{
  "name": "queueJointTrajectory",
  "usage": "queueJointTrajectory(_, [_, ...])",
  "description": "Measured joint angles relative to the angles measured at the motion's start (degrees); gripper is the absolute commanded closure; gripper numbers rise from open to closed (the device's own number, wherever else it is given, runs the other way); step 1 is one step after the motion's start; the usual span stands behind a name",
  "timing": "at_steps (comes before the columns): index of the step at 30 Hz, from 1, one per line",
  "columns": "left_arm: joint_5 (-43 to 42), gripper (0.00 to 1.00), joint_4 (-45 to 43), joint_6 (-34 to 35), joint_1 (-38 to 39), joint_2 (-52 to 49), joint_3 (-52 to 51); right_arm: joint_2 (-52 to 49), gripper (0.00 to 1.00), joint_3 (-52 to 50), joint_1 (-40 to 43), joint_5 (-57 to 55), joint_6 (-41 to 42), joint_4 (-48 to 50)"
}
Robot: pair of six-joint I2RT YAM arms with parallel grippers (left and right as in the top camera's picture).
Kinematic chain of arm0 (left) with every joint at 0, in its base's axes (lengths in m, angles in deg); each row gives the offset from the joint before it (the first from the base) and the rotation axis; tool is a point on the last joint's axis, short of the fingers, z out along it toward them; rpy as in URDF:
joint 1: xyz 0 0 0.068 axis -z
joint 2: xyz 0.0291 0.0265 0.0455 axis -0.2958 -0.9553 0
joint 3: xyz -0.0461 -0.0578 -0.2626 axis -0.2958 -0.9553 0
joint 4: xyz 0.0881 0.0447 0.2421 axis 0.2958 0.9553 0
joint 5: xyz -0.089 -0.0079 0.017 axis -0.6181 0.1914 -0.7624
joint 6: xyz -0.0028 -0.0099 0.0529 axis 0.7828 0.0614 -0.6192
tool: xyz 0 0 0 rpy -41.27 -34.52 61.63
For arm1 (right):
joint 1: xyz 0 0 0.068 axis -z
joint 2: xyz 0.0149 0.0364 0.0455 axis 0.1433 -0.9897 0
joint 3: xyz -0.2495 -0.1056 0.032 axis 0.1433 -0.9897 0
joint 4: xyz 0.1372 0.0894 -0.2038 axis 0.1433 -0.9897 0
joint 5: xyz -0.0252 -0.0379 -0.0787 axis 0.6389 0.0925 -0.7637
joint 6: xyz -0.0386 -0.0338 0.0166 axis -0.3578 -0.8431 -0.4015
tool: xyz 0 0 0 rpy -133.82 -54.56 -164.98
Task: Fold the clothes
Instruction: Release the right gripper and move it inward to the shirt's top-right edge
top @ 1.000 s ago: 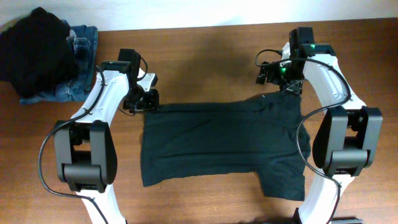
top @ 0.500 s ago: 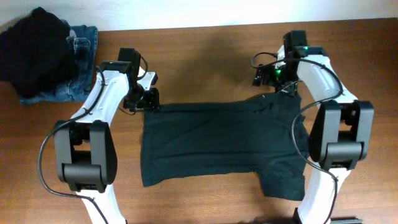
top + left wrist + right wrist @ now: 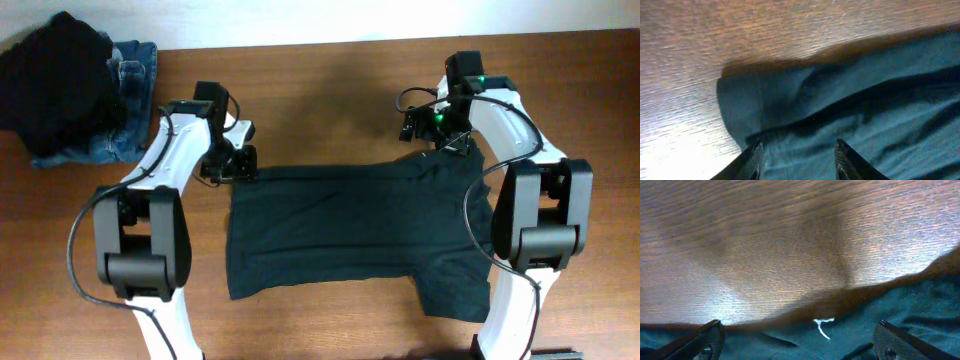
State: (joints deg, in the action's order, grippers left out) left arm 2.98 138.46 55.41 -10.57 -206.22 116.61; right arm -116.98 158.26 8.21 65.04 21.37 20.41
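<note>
Swinging a little inward over the past second, the right claw [image 3: 438,140] now hovers at the far edge of the dark shirt [image 3: 340,225], near its collar end, while the left claw [image 3: 235,165] has barely shifted from the shirt's far hem corner. Both claws are apart. The right one gapes wide over the shirt's edge, where a white thread [image 3: 822,326] shows on the cloth. The left one stands about half apart, its fingertips [image 3: 755,157] over the corner cloth, and the wrist view shows no grip on anything. The shirt lies spread flat on the table [image 3: 330,90] between the two arms, hem toward the left arm and sleeves toward the right, and it has not moved. One sleeve sticks out at the shirt's near edge; the other, at the far edge, looks rumpled back onto the body. No fold has been made yet, so the job appears to be at its very start. Both far corners likely need to be taken up and brought across toward the near edge, with the sleeves and further folds to follow. Well apart from the shirt, beyond its far hem corner, jeans [image 3: 132,70] and a black garment [image 3: 60,80] sit in a heap.
</note>
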Motion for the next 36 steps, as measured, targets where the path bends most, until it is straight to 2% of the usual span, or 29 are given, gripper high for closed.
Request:
queueJointTrajectory(12, [0.1,0.55,-0.3,0.0,0.0,-0.3,0.0,0.0,0.01,0.0,0.0,0.0,0.0,0.6])
queueJointTrajectory(24, [4.3,0.55,-3.6,-0.2,0.0,-0.3,0.0,0.0,0.01,0.0,0.0,0.0,0.0,0.7])
queueJointTrajectory(36, [4.5,0.55,-2.3,-0.2,0.0,-0.3,0.0,0.0,0.01,0.0,0.0,0.0,0.0,0.7])
